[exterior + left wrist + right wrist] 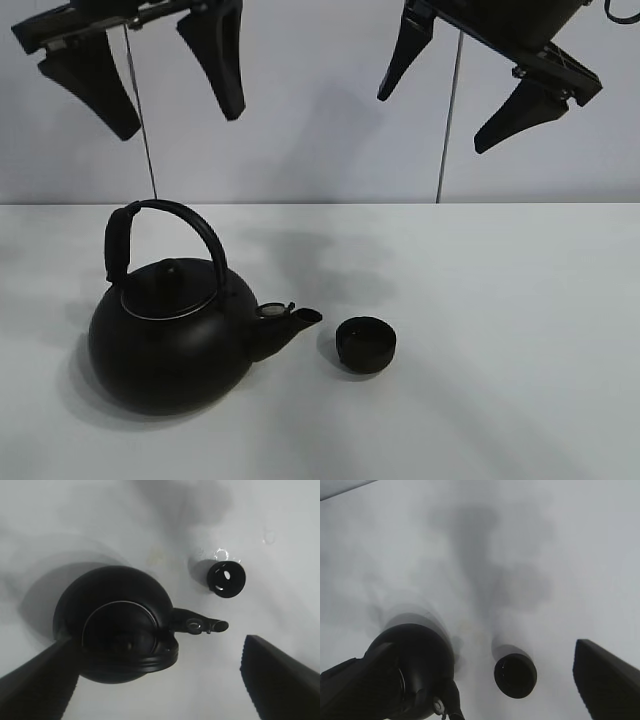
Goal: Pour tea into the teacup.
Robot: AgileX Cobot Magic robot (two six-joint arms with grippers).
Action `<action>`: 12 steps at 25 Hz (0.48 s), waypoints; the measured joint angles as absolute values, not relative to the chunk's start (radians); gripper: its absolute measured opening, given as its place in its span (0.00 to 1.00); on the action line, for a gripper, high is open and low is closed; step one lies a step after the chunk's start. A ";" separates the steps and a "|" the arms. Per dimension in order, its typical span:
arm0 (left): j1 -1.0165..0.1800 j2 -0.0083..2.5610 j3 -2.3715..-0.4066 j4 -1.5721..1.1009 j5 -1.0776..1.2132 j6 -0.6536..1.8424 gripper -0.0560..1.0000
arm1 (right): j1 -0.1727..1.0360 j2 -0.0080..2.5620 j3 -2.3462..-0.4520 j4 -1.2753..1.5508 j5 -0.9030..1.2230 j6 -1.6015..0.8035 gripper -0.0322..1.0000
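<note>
Kettle (170, 345) beside teacup (364, 344), white table (500, 400).

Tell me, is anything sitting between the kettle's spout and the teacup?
Nothing. In the exterior high view, only a short strip of bare white table separates the kettle's spout from the teacup; the left wrist view agrees.

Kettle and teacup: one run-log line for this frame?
kettle upright on table, ungrasped | teacup just beyond spout | left gripper open, raised | right gripper open, raised | pour not started

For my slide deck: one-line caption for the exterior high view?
Both open grippers, left gripper and right gripper, hang above the kettle and teacup.
</note>
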State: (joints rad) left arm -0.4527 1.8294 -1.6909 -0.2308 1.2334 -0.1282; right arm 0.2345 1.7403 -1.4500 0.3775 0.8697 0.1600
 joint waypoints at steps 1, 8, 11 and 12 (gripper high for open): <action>-0.453 1.831 -1.676 -0.231 1.234 -0.128 0.65 | 0.235 1.740 -1.450 0.378 0.870 0.160 0.66; -0.453 1.831 -1.665 -0.231 1.233 -0.128 0.65 | 0.235 1.740 -1.450 0.378 0.870 0.160 0.66; -0.453 1.831 -1.665 -0.232 1.230 -0.127 0.65 | 0.235 1.740 -1.450 0.378 0.870 0.160 0.66; -0.453 1.831 -1.665 -0.232 1.228 -0.127 0.65 | 0.235 1.740 -1.450 0.378 0.870 0.160 0.66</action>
State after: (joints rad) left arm -0.4527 1.8306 -1.6646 -0.2317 1.2278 -0.1274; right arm 0.2345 1.7403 -1.4500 0.3779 0.8697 0.1603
